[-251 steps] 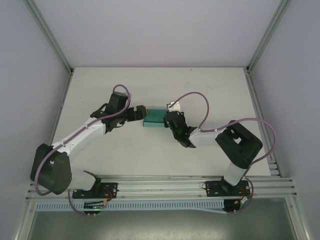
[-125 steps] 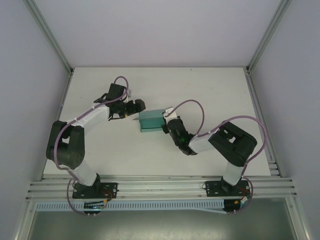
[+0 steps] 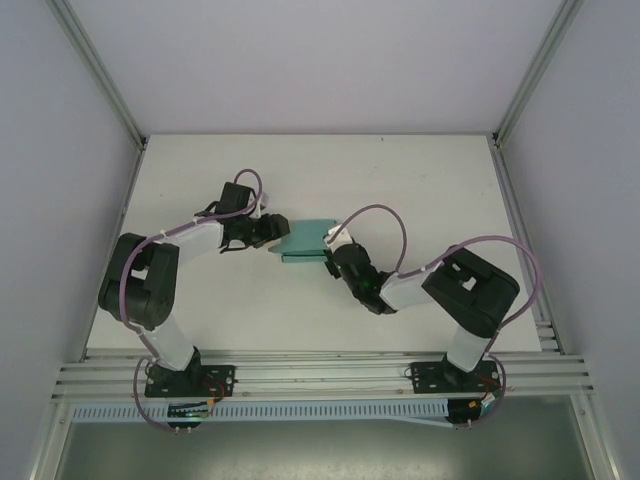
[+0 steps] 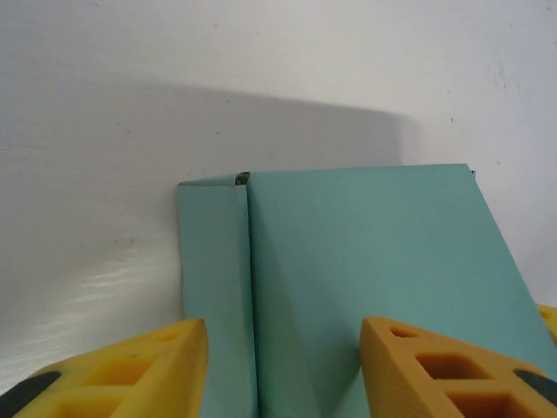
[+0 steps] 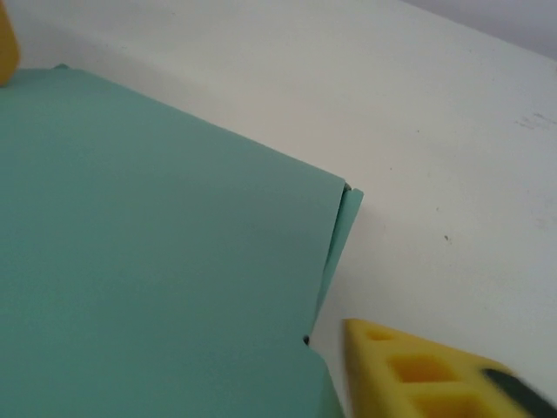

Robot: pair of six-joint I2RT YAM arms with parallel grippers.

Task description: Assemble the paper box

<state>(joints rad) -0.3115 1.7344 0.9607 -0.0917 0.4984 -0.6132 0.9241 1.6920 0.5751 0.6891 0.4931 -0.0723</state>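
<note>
Spreading beneath both arms, the white table [image 3: 420,190] carries the whole scene. The left arm [image 3: 190,240] bends at its elbow and reaches in toward the middle. The right arm [image 3: 420,285] does the same from the other side, and a purple cable [image 3: 385,215] loops above its wrist. Between the two wrists the paper box [image 3: 305,238] lies on the table, a teal-green card shape. The left gripper [image 3: 272,232] is at its left end and the right gripper [image 3: 333,258] at its near right corner.

From the left wrist, the box runs straight ahead of the gripper, starting between its fingers. It shows a narrow panel on the left and a wide panel on the right, with a crisp fold between them. The left-hand yellow finger [image 4: 130,366] sits at the outer edge of the narrow panel. The right-hand yellow finger [image 4: 452,374] lies over the wide panel, which carries on past it to the right. These jaws stand apart with card between them, but I cannot tell whether they press on it.

From the right wrist, the broad teal face of the box lies ahead and to the left of the gripper. At the corner of the box, a thin flap edge peeks out beyond the top panel. One yellow fingertip [image 5: 418,370] sits just beside the near right edge of the box, over bare table, and I cannot tell whether it touches the card. With its partner just showing at the top left, I can tell that this gripper is apart.
</note>
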